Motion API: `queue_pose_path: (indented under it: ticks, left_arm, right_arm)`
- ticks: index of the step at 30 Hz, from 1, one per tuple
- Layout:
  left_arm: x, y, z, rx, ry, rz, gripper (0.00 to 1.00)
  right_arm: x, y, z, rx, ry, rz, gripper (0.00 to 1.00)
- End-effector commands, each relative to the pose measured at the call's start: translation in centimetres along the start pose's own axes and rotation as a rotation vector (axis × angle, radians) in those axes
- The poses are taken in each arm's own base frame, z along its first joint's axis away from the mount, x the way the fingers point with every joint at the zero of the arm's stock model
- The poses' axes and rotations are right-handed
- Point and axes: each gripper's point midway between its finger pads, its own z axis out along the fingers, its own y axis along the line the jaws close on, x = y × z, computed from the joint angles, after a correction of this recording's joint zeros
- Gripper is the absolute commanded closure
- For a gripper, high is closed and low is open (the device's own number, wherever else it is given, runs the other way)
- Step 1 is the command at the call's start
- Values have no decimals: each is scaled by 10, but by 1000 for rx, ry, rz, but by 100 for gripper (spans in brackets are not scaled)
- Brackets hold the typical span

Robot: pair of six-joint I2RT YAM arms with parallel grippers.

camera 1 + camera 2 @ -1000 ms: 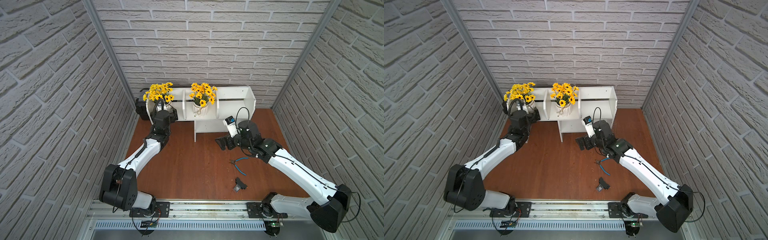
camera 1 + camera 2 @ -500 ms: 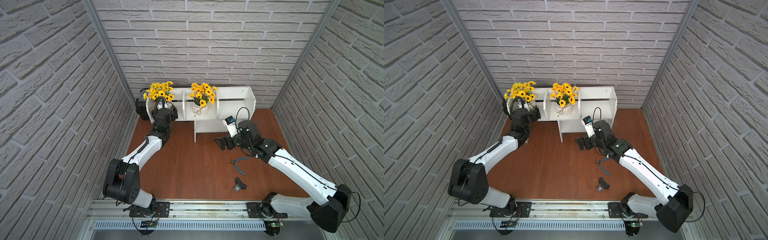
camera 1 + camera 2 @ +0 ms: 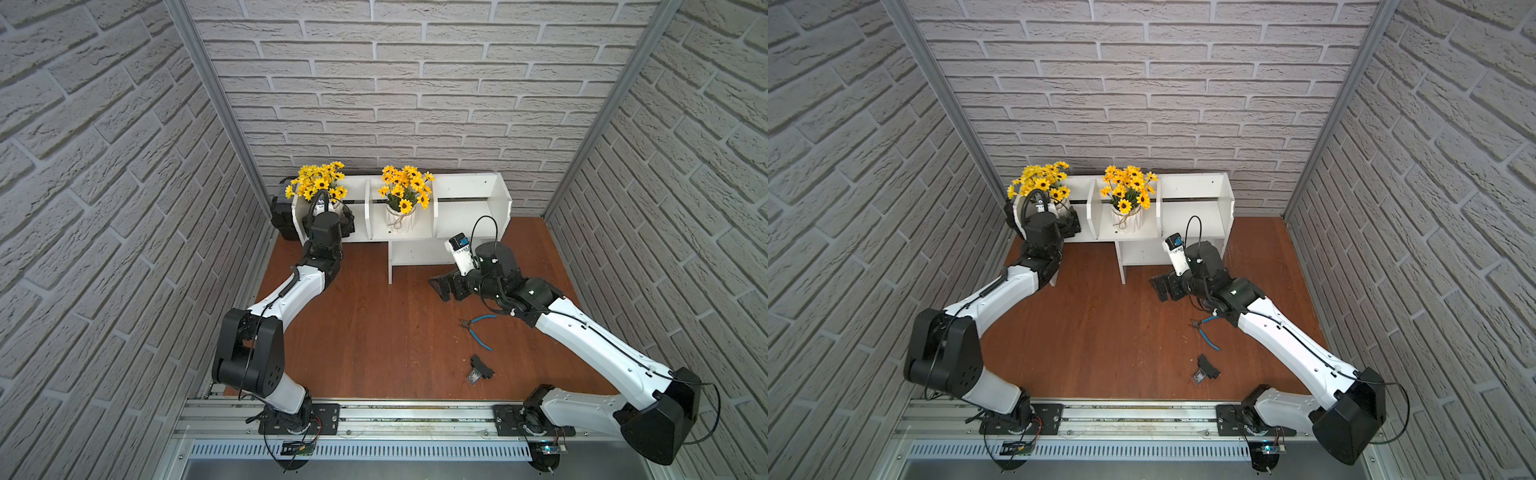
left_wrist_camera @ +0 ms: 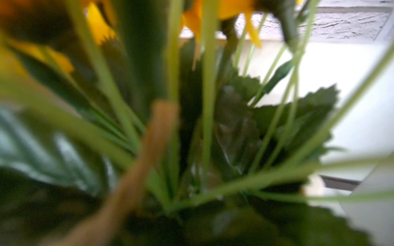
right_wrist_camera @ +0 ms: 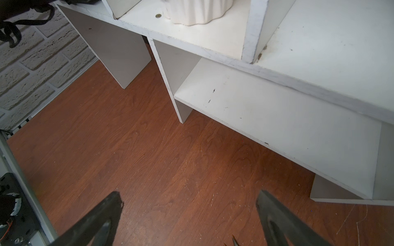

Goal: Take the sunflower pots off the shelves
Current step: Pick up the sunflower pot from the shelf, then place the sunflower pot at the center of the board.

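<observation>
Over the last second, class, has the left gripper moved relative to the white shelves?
Yes. The left gripper has advanced deeper into the left compartment of the shelves, closer to the sunflower pot there.

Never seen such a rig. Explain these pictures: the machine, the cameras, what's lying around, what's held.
Two robot arms on a rail, each ending in a gripper. Both top views look down from overhead; each wrist view rides on an arm. On the table stand shelves with a sunflower pot in the compartment nearest the left arm and a second sunflower pot in the middle. Pliers and a black part lie loose. The left gripper is at the first pot; whether it grips is hidden. The right gripper is open, empty.
</observation>
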Motion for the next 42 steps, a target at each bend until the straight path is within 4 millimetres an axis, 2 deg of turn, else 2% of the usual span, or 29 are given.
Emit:
queue_pose_path:
  ticks: [1, 4, 6, 9, 13, 16, 22, 33, 42]
  left_arm:
    - [-19, 7, 5, -25, -55, -25, 28]
    - [-21, 5, 2, -6, -54, -25, 37]
    - [-24, 2, -1, 11, -53, -24, 39]
    - [-27, -5, -6, 39, -54, -18, 51]
    - [-33, -11, -15, 69, -57, -9, 54]
    - [-41, -15, -22, 89, -58, 1, 67]
    - [-49, -18, -35, 115, -52, 14, 77]
    - [-76, -15, -74, 152, -82, 30, 80]
    - [-101, -15, -127, 246, -94, 33, 82]
  right_arm:
    - [-5, 3, 2, -16, -26, 16, 0]
    - [-5, 3, 3, -18, -26, 17, 0]
    - [-5, 3, 4, -19, -25, 18, 0]
    - [-4, 4, 6, -23, -21, 19, 0]
    - [-4, 4, 6, -27, -23, 20, 0]
    - [-4, 4, 5, -25, -25, 19, 0]
    - [-3, 1, 6, -8, -17, 10, 0]
    - [6, -24, 0, 120, 6, -17, 0]
    - [15, -54, -1, 206, 51, -6, 0]
